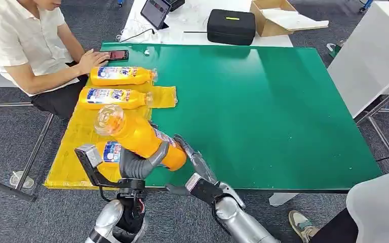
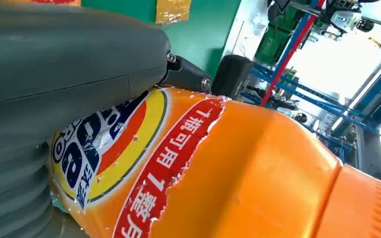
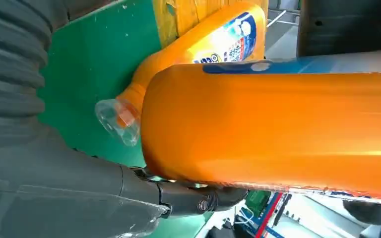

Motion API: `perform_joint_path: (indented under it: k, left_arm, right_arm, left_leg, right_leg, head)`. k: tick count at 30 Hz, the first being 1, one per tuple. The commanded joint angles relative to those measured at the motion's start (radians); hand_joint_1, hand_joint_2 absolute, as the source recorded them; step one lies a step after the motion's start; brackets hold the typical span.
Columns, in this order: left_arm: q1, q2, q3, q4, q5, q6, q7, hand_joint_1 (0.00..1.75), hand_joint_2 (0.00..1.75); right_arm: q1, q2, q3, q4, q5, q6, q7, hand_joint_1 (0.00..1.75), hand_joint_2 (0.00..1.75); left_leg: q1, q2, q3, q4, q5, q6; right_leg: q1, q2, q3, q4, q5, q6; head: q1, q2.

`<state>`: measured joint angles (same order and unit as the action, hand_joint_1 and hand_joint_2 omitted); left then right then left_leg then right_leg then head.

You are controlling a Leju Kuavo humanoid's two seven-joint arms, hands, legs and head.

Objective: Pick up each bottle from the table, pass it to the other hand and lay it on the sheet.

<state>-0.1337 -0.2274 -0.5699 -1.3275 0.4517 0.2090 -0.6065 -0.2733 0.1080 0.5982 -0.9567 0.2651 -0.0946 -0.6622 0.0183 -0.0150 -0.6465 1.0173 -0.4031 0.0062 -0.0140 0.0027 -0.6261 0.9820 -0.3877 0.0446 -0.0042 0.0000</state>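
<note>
- Head view: green table on grey carpet, with a white table behind it carrying a black case, a cardboard box and a tablet. The right and middle of the green top are bare. A yellow sheet covers the near-left corner and reaches the front edge.
- Two bottles lie on the sheet, caps pointing right: far bottle and second bottle, near each other. A third lying bottle is partly hidden behind the hands.
- A seated person at the left edge rests a hand by a phone.
- Held bottle is lifted over the sheet's near-right edge, clear cap toward the far left. Left hand wraps its lower body; right hand has extended fingers lying against its base.
- Left wrist view: thumb pressed on the held bottle's label, grip firm.
- Right wrist view: thumb under the orange body; these fingers do not close around it. A lying bottle's clear cap sits over green table beyond.
</note>
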Motion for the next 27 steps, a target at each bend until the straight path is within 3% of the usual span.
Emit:
perform_joint_path:
  k: [1, 5, 6, 9, 13, 17, 20, 23, 27]
  left_arm:
    - [0.012, 0.041, 0.057, -0.070, -0.088, 0.055, -0.003, 1.75, 1.75]
    - [0.002, 0.099, 0.084, -0.050, -0.360, 0.236, 0.021, 1.75, 1.75]
    - [-0.013, 0.119, 0.091, -0.003, -0.510, 0.334, 0.034, 1.75, 1.75]
    - [-0.057, 0.114, 0.158, 0.076, -0.640, 0.348, 0.055, 1.75, 1.75]
    - [-0.076, 0.097, 0.201, 0.088, -0.619, 0.310, 0.069, 1.75, 1.75]
    - [-0.095, 0.103, 0.223, 0.090, -0.605, 0.298, 0.084, 1.75, 1.75]
    - [-0.173, 0.150, 0.183, 0.216, -0.889, 0.413, 0.143, 1.75, 1.75]
    - [-0.283, 0.158, 0.159, 0.451, -1.128, 0.425, 0.188, 1.75, 1.75]
    - [-0.283, 0.158, 0.159, 0.451, -1.128, 0.425, 0.188, 1.75, 1.75]
  right_arm:
    - [0.078, 0.003, -0.056, 0.012, 0.059, -0.171, 0.000, 0.00, 0.00]
    - [0.172, -0.004, -0.173, -0.065, 0.129, -0.468, -0.035, 0.00, 0.00]
    - [0.205, -0.002, -0.237, -0.133, 0.121, -0.591, -0.036, 0.00, 0.00]
    - [0.288, 0.061, -0.520, -0.342, 0.270, -0.604, -0.036, 0.00, 0.00]
    - [0.327, 0.086, -0.654, -0.428, 0.300, -0.604, -0.036, 0.00, 0.00]
    - [0.329, 0.078, -0.606, -0.379, 0.247, -0.604, -0.036, 0.00, 0.00]
    - [0.314, 0.057, -0.522, -0.354, 0.201, -0.604, -0.036, 0.00, 0.00]
    - [0.272, 0.029, -0.448, -0.294, 0.168, -0.604, -0.036, 0.00, 0.00]
    - [0.272, 0.029, -0.448, -0.294, 0.168, -0.604, -0.036, 0.00, 0.00]
  left_leg:
    - [0.000, 0.001, 0.006, -0.001, -0.002, 0.000]
    - [0.000, 0.000, 0.003, -0.001, -0.001, 0.000]
    - [0.000, 0.002, 0.010, -0.002, -0.004, 0.000]
    - [0.000, -0.001, 0.003, -0.001, -0.001, 0.000]
    - [-0.001, -0.003, 0.000, 0.000, 0.000, 0.000]
    - [0.000, -0.001, 0.000, 0.000, 0.000, 0.000]
    - [0.000, 0.001, 0.004, -0.001, -0.001, 0.000]
    - [0.000, 0.000, 0.004, -0.001, -0.001, 0.000]
    - [0.000, 0.001, 0.003, -0.002, 0.000, 0.000]
  right_leg:
    - [0.001, -0.001, 0.005, -0.001, -0.002, -0.002]
    - [0.000, -0.001, 0.003, -0.001, -0.001, -0.001]
    - [0.001, 0.000, 0.009, -0.001, -0.004, -0.003]
    - [0.000, -0.002, 0.003, -0.001, -0.001, -0.001]
    - [0.000, -0.004, 0.001, 0.001, -0.002, -0.002]
    - [0.000, -0.002, 0.001, 0.000, -0.001, -0.001]
    - [0.000, -0.001, 0.004, 0.000, -0.002, -0.002]
    - [0.000, -0.001, 0.003, 0.000, -0.001, -0.002]
    - [0.000, 0.000, 0.003, -0.001, 0.000, -0.002]
  head:
    - [0.000, 0.000]
    - [0.000, 0.000]
    - [0.000, 0.000]
    - [0.000, 0.000]
    - [0.000, 0.000]
    - [0.000, 0.000]
    - [0.000, 0.000]
    - [0.000, 0.000]
    - [0.000, 0.000]
